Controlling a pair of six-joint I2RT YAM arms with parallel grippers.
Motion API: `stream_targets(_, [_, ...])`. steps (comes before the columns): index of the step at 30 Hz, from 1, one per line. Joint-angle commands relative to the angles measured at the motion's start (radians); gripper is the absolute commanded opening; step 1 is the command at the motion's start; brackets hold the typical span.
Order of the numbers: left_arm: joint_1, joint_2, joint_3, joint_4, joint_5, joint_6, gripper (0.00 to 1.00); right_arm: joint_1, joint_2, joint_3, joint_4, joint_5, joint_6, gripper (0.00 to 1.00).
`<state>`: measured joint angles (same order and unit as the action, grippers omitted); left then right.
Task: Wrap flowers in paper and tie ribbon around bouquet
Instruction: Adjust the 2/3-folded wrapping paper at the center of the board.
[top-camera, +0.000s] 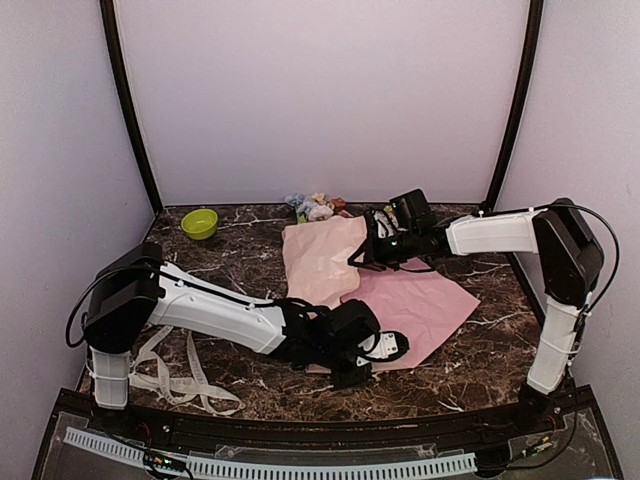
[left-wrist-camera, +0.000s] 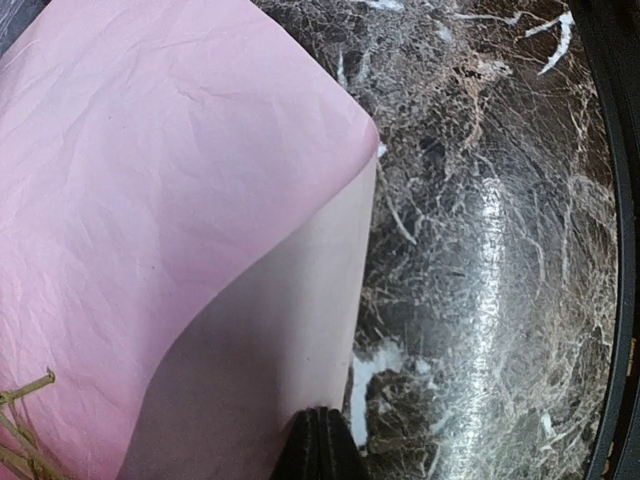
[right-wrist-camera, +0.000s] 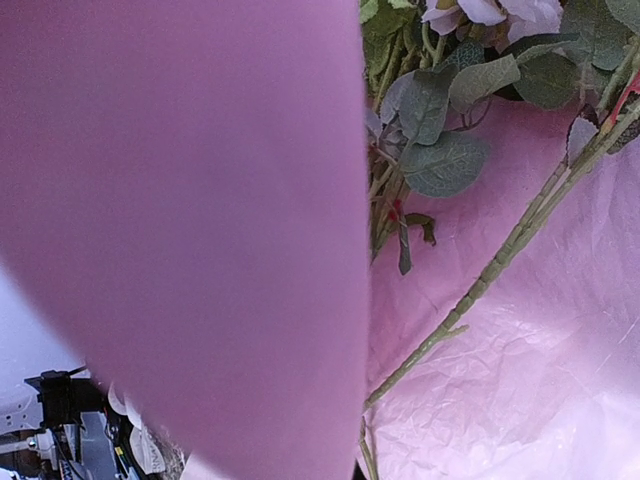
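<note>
The pale pink paper (top-camera: 420, 300) lies spread on the marble table, and its left part is folded up and over. Blooms of the flowers (top-camera: 315, 207) stick out at the sheet's far edge. In the right wrist view, green stems and leaves of the flowers (right-wrist-camera: 440, 160) lie on the paper beside a raised flap (right-wrist-camera: 200, 220). That flap hides my right fingers. My right gripper (top-camera: 368, 250) is shut on the flap's right edge. My left gripper (left-wrist-camera: 322, 445) is shut on the paper's (left-wrist-camera: 150, 180) near edge, which curls up off the table. The ribbon (top-camera: 185, 378) lies in loops by the left arm's base.
A small green bowl (top-camera: 200, 223) stands at the back left. Dark marble tabletop (left-wrist-camera: 480, 250) shows right of the paper's near corner. Pale walls with black corner posts close in the back and both sides. A black rail runs along the table's near edge.
</note>
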<state>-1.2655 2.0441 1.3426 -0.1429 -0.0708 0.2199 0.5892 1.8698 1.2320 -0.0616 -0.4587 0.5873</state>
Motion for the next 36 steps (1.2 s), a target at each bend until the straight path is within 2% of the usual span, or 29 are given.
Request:
stream_targets(1, [0.028,-0.073,-0.022,0.03,0.111,-0.035,0.02,0.002,-0.045,-0.009,0.007,0.004,-0.013,0.0])
stream_targets(5, [0.032,-0.133,-0.079,0.082,0.193,-0.024,0.02,0.003,-0.048,-0.008,-0.003,0.005,-0.015,0.0])
stream_targets(11, [0.035,-0.166,-0.13,0.068,0.194,-0.003,0.02,0.003,-0.046,-0.01,-0.009,0.009,-0.021,0.0])
stream_targets(15, [0.05,-0.142,-0.134,0.103,0.092,-0.021,0.02,0.002,-0.044,-0.007,-0.015,0.014,-0.026,0.0])
stream_targets(19, [0.07,-0.059,-0.063,0.062,-0.026,-0.05,0.02,0.003,-0.049,0.004,-0.015,0.008,-0.023,0.0])
stream_targets(22, [0.069,-0.017,-0.058,0.08,-0.054,-0.045,0.02,0.002,-0.044,0.019,-0.034,0.006,-0.028,0.0])
stream_targets(36, [0.069,-0.001,-0.1,0.157,0.109,-0.096,0.03,-0.001,-0.109,-0.037,-0.06,-0.001,-0.051,0.0])
